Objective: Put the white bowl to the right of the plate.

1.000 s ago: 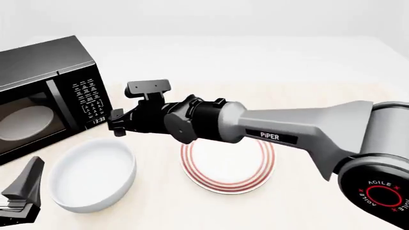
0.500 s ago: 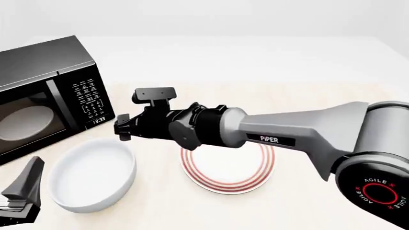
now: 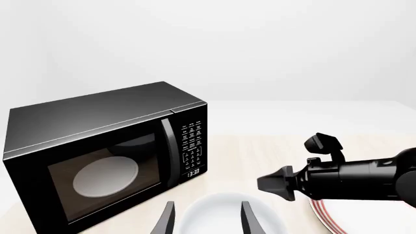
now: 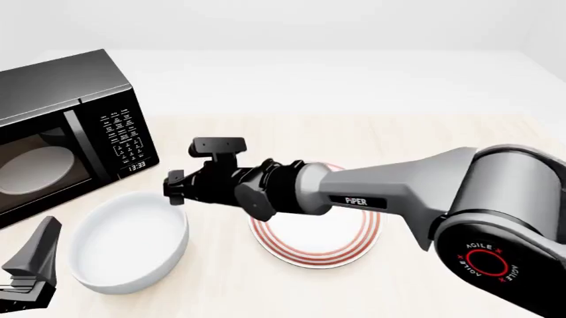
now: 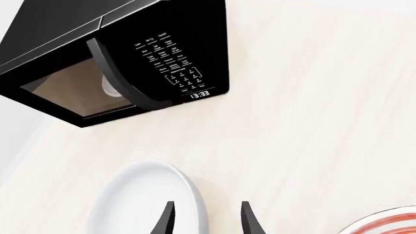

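Clearly the plain glossy white round bowl [image 4: 129, 242] sits on the pale wooden table [image 4: 425, 139] left of the flat red-ringed white plate [image 4: 316, 232], in front of the black microwave oven [image 4: 66, 126]. The right gripper [image 4: 173, 187] hovers with spread fingers straddling the bowl's near-plate rim. The bowl looks rigid, slick and probably light, so pinching its thin wall firmly suits best. The left gripper [image 3: 206, 222] hangs spread, empty.
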